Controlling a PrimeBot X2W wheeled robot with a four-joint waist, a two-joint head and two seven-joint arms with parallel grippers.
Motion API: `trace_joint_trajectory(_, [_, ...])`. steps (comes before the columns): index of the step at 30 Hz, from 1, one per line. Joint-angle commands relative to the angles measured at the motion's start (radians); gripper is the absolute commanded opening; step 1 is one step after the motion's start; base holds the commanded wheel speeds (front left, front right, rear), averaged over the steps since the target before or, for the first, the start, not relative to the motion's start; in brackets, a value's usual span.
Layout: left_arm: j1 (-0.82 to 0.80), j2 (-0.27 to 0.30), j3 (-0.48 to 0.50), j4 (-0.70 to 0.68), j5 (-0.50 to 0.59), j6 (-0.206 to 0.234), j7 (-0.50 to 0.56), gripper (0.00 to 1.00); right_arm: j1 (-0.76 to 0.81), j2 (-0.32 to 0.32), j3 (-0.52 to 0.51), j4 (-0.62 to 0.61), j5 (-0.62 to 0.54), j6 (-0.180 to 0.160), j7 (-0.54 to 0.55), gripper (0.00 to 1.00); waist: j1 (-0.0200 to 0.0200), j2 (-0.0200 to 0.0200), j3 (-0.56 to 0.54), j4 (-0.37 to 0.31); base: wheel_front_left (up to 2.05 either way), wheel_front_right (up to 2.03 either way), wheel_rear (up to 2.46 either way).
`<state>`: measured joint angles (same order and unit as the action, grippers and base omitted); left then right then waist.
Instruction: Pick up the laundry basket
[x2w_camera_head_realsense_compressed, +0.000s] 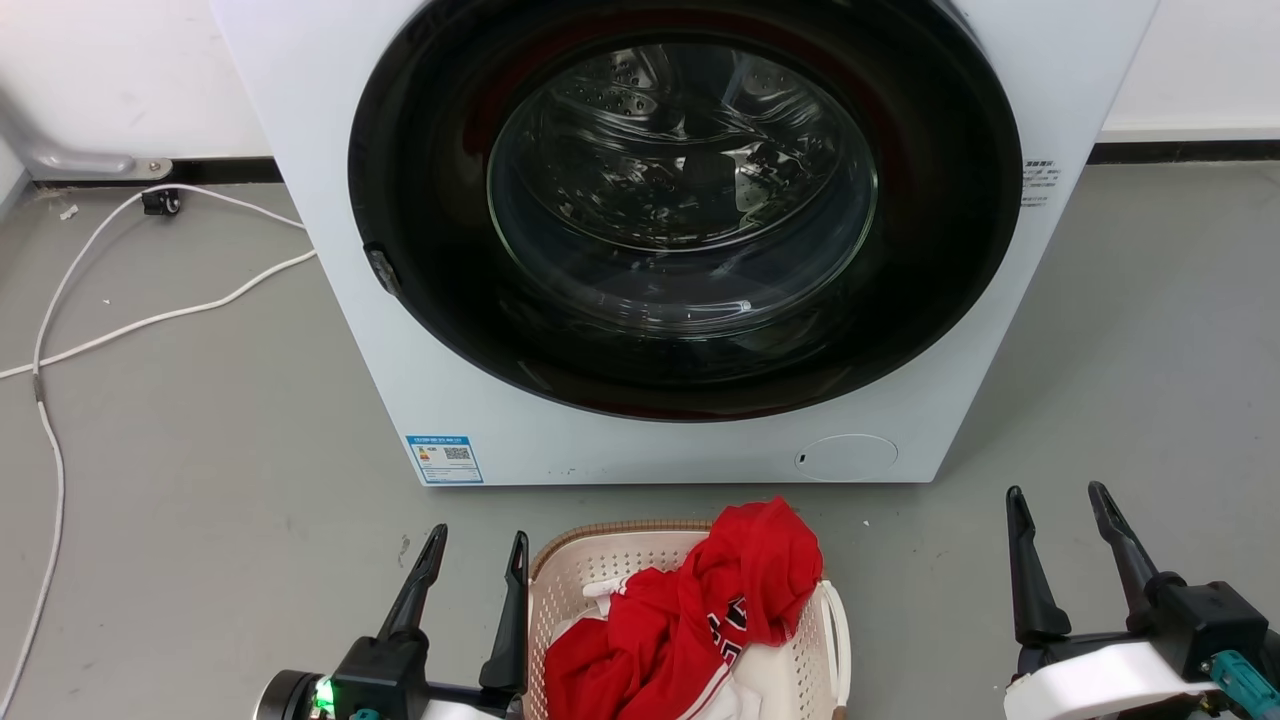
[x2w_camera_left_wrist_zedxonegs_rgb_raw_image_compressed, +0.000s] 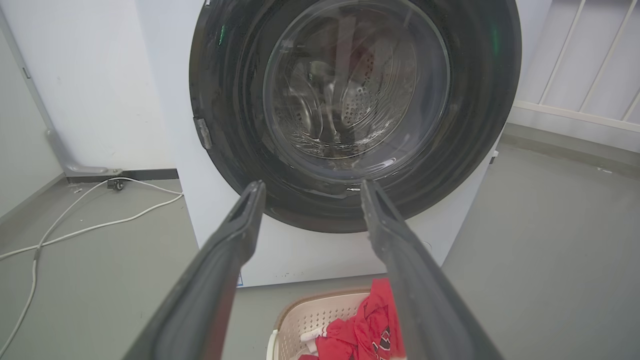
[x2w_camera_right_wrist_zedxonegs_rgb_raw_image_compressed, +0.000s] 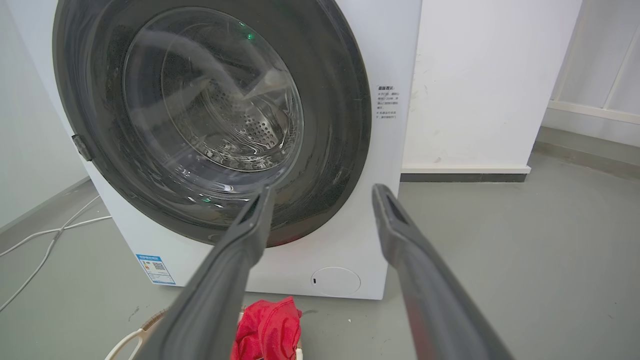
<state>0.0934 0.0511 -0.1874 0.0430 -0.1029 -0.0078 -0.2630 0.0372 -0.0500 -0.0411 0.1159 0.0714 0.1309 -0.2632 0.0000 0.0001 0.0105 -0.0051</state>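
Now | left gripper (x2w_camera_head_realsense_compressed: 478, 538) spread | right gripper (x2w_camera_head_realsense_compressed: 1056, 492) spread | laundry basket (x2w_camera_head_realsense_compressed: 600, 578) unheld | blue sticker (x2w_camera_head_realsense_compressed: 445, 459) illegible

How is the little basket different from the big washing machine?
The washing machine is far bigger than the laundry basket in front of it. The machine is smooth white with a round black door; the basket is cream, full of little holes, with a brown rim. The machine's door is shut and its drum looks empty, while the open basket holds red clothes. Both stand on the grey floor.
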Motion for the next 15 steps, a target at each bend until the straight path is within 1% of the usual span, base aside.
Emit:
trace_joint_trajectory(1, [0.006,-0.001,-0.001,0.000,-0.006,0.003,-0.003,1.00,0.001,-0.001,0.001,-0.004,0.005,0.000,-0.002,1.00,0.0000,-0.0001,0.001,0.000,0.00,0.00,0.00])
trace_joint_trajectory(15, [-0.001,-0.001,-0.004,0.002,-0.014,0.008,-0.003,1.00,-0.001,-0.001,0.000,-0.007,0.009,0.000,-0.002,1.00,0.0000,-0.0001,0.008,0.001,0.00,0.00,0.00])
